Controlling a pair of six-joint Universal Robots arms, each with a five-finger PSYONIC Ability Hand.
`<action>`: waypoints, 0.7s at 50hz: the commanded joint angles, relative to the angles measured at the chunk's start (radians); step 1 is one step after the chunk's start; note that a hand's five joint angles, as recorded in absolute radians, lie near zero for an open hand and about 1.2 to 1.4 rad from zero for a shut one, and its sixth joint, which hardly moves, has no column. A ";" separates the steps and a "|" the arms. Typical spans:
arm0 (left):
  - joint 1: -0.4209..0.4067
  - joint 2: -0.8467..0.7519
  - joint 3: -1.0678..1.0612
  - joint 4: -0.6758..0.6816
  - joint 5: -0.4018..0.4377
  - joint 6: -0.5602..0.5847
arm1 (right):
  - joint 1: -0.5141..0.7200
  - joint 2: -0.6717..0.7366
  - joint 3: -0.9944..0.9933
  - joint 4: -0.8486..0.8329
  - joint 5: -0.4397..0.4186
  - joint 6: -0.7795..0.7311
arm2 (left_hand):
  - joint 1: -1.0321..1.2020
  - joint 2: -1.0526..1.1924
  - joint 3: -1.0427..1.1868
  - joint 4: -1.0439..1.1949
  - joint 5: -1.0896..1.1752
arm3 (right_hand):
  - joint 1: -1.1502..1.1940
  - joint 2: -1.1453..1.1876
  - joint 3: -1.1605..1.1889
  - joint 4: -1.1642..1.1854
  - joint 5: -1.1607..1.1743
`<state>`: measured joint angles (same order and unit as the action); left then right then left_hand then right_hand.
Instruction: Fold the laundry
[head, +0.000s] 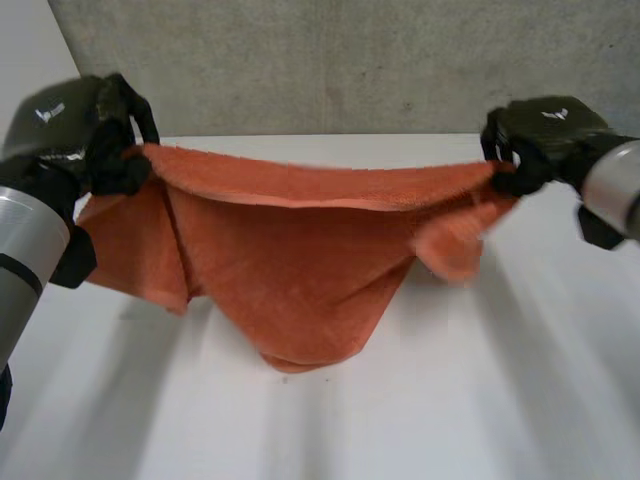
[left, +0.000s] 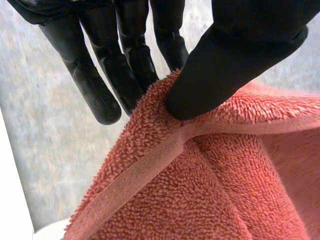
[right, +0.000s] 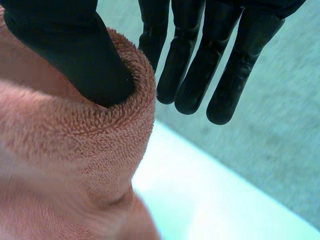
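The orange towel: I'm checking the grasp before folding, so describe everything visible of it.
The orange towel is looped terry cloth with a flat woven hem band. It hangs stretched between the left hand and the right hand, each pinching an upper corner between thumb and fingers. Its top edge sags slightly; the folded body droops to a point that seems to rest on the white table.

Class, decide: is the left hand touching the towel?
Touching. The left wrist view shows the left hand pinching the towel at its hemmed edge, thumb pressed into the pile against the fingers.
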<state>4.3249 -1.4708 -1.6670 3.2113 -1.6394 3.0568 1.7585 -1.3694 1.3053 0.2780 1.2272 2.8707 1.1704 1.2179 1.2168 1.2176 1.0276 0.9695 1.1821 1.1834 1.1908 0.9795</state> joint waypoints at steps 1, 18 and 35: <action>0.009 -0.118 -0.037 -0.001 0.056 0.004 | -0.073 0.018 0.000 0.283 -0.077 -0.254 | 0.226 0.178 0.179 0.179 0.194 | 0.427 0.214 0.213 0.205 0.242; 0.001 -0.520 0.318 0.076 0.053 0.203 | -0.001 0.303 -0.320 -0.030 0.137 -0.265 | 0.226 0.178 0.179 0.179 0.194 | 0.427 0.214 0.213 0.205 0.242; 0.012 -0.302 0.325 0.582 -0.017 0.309 | 0.030 0.092 -0.213 -0.538 0.014 -0.148 | 0.226 0.178 0.179 0.179 0.194 | 0.427 0.214 0.213 0.205 0.242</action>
<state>4.3336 -1.8067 -1.2234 3.8261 -1.6363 3.3735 1.7959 -1.2135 0.9178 -0.3023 1.3701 2.7194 1.1704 1.2182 1.2172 1.2177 1.0276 0.9695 1.1821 1.1838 1.1911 0.9795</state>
